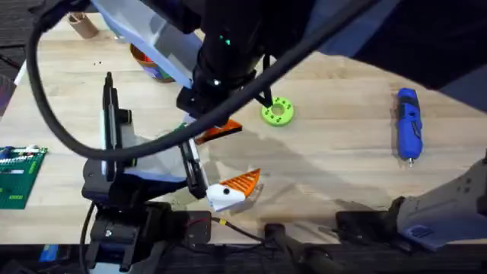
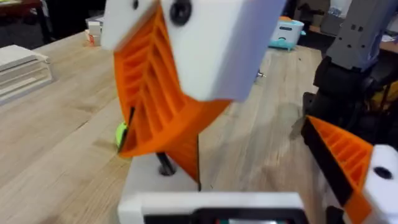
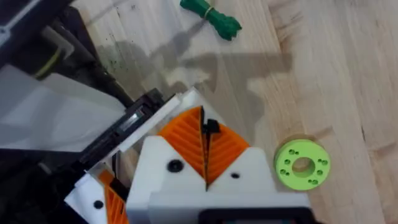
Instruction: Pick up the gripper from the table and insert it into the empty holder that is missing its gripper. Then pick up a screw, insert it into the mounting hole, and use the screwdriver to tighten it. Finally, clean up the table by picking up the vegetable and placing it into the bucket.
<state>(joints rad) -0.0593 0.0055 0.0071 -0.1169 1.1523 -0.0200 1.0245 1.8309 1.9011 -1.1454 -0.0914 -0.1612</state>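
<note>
My right gripper (image 3: 206,138) reaches across the table and hangs over the left hand's back finger. Its orange ribbed pads are shut on a small black piece, seemingly a screw (image 3: 209,127). In the left wrist view those pads (image 2: 155,106) come down onto a white block (image 2: 149,186) bearing a dark round spot. My left gripper (image 1: 207,173) stands open; one finger has an orange tip (image 2: 339,158). The loose gripper is hidden. The blue screwdriver (image 1: 408,122) lies far right. The dark green vegetable (image 3: 211,15) lies on the wood. The bucket (image 1: 148,65) shows partly under the right arm.
A lime-green disc with holes (image 1: 277,112) lies just right of the right gripper. A green circuit board (image 1: 17,175) sits at the left edge. A brown cup (image 1: 82,24) stands at the back left. A black upright part of my left gripper stands on the left.
</note>
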